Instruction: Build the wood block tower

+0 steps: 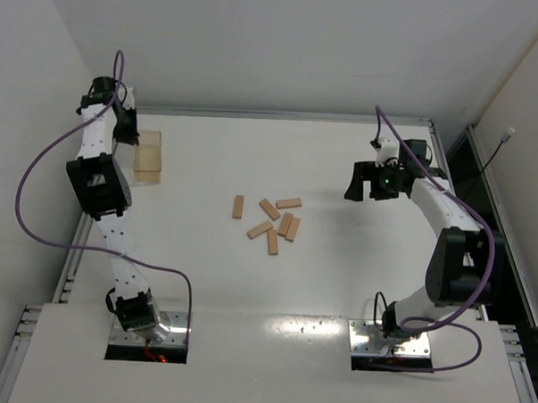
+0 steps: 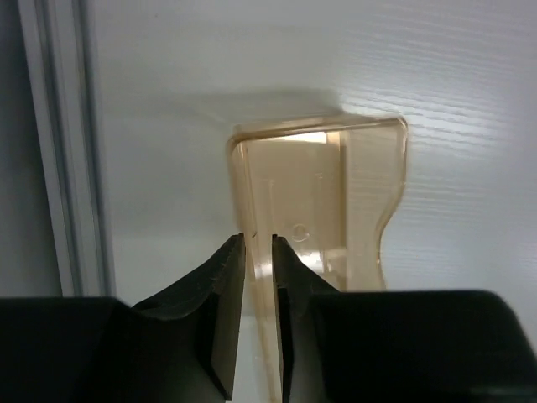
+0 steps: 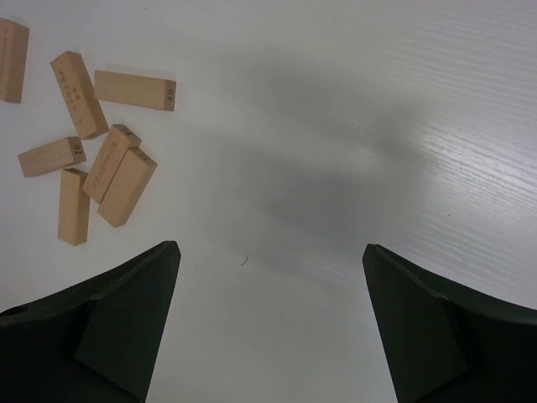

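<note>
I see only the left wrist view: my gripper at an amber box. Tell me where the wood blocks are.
Observer: Seven wood blocks lie loose near the middle of the table, on the right arm's side of your amber box.
Operator: Report any tower.
Observer: No tower yet. Every block lies flat on the table, and none rests on another.
Operator: Give me the right gripper.
Observer: The right gripper is open and empty. It hovers over bare table to the right of the blocks.
</note>
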You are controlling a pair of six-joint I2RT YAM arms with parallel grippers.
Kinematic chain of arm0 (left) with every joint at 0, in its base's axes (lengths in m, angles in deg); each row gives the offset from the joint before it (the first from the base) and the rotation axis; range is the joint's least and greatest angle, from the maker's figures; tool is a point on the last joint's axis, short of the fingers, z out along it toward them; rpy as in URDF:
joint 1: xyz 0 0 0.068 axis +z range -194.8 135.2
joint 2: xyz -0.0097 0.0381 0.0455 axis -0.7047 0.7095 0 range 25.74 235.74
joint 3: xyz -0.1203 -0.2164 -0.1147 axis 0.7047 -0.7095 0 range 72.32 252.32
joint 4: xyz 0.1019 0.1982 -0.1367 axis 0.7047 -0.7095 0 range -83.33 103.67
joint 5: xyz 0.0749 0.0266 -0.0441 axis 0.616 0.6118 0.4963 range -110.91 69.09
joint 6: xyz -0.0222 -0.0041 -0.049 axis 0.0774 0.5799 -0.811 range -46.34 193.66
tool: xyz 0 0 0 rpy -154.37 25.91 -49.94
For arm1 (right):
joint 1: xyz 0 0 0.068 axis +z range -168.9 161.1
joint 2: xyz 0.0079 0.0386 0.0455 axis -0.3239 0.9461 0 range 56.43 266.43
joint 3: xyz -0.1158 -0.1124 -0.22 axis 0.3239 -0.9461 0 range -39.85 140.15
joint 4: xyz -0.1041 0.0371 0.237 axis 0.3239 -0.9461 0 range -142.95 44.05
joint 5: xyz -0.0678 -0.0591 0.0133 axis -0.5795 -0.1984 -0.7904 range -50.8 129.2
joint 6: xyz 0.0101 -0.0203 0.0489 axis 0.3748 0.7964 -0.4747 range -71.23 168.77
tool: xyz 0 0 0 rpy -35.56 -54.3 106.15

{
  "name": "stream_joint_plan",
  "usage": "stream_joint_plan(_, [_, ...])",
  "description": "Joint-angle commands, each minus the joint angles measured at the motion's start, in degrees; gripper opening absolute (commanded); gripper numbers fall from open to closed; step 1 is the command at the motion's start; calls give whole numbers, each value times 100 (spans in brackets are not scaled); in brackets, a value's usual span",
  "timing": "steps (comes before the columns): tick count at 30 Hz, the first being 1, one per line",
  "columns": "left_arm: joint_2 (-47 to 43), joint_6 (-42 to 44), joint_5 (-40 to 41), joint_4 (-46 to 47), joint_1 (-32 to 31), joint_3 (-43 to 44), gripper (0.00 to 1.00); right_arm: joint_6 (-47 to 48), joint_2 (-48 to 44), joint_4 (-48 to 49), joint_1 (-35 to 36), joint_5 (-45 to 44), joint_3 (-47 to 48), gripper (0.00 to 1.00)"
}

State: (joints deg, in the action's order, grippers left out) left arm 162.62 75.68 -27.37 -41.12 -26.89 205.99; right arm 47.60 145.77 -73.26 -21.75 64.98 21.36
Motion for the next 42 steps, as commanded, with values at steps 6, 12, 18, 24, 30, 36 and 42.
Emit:
stream_joint_plan(6, [436, 185, 119, 740, 169, 186, 19, 143, 13, 129, 22, 182, 40, 88])
stream_joint_plan(12, [594, 45, 137, 1014, 222, 239, 19, 143, 119, 77, 22, 182, 102, 88])
stream_joint_plan(18, [-230, -193, -259, 1461, 143, -174, 51, 196, 119, 77, 135, -177, 215, 88])
stream_joint_plan(24, [-1759, -246, -453, 1251, -620, -270, 83, 196, -57, 16, 477, -504, 374, 88])
stream_joint_plan(30, [-3332, -360, -488, 1197, -1614, -1280, 90, 555, -338, -90, 1154, -758, 497, 87])
stream_joint_plan(36, [-4967, -1116, -183, 2127, -2414, -3625, 90, 740, -286, 41, 2384, -1233, 427, 87])
stream_joint_plan(42, [-5540, -1301, -365, 2358, -2529, -4938, 90, 1547, 338, 261, 2896, -1365, 777, 87])
